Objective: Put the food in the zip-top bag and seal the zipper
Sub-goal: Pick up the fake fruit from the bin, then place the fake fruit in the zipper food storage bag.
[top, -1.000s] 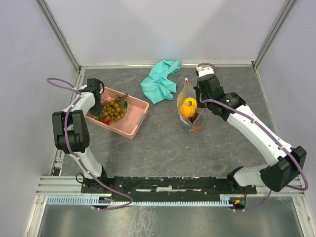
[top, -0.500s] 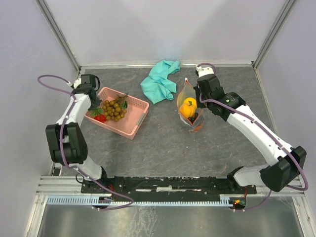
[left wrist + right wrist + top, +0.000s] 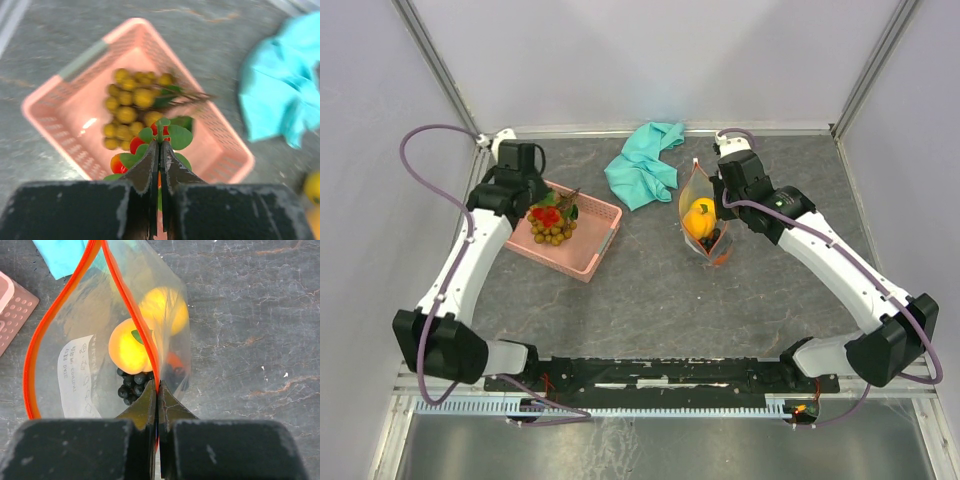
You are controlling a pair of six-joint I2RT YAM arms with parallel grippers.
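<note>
My left gripper (image 3: 160, 144) (image 3: 542, 205) is shut on the green stem of a sprig of small red fruits with round green leaves (image 3: 167, 137) and holds it above the pink basket (image 3: 60, 115). A bunch of brown berries (image 3: 127, 105) (image 3: 552, 228) lies in the basket. My right gripper (image 3: 158, 385) (image 3: 720, 200) is shut on the red-orange zipper strip (image 3: 55, 315) of the clear zip-top bag (image 3: 85, 370) (image 3: 702, 225) and holds its mouth open. Inside lie round yellow and orange fruits (image 3: 131, 347), dark berries (image 3: 131, 385) and a red piece.
A teal cloth (image 3: 645, 163) (image 3: 280, 95) lies crumpled at the back between basket and bag. The grey stone-look table (image 3: 650, 290) is walled by white panels at the back and sides. The pink basket (image 3: 595, 240) sits at the left.
My left arm has swung from the basket's left edge over the basket and lifted the red sprig out of it. The right gripper and the bag have stayed still.
</note>
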